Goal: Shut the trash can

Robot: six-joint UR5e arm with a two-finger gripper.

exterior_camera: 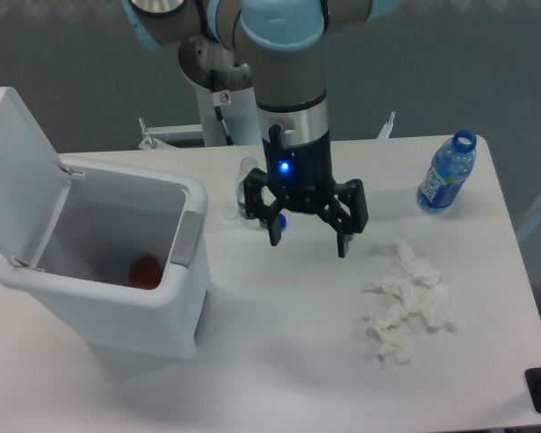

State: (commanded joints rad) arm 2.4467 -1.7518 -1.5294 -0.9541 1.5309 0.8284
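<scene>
The trash can (pixel 99 271) looks light, stiff plastic; its raised lid (pixel 18 171) needs only a push near its free edge from my wide-spread, empty fingers (pixel 275 236).

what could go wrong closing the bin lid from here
The gripper hangs open above the table, well right of the trash can, whose lid stands raised on the far left. Sweeping across low, it may strike the can's near wall or grey latch tab and shove the can. A small bottle right behind the fingers could topple.
</scene>
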